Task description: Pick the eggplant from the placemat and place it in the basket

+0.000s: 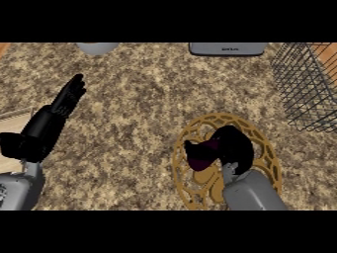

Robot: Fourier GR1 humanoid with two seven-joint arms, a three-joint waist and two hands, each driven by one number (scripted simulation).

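Your right hand [233,146] is curled round the eggplant [204,159] on the placemat [192,183].
You have the wire basket [310,89] well apart at upper right; your left hand [54,118] rests at left, fingers straight.

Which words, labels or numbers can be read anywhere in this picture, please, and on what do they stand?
Grey appliance at the counter's far edge: a small dark mark on its front, too blurred to read.
Left forearm: small dark markings near the lower edge, too small to read.
No other text shows on the placemat, basket or counter.
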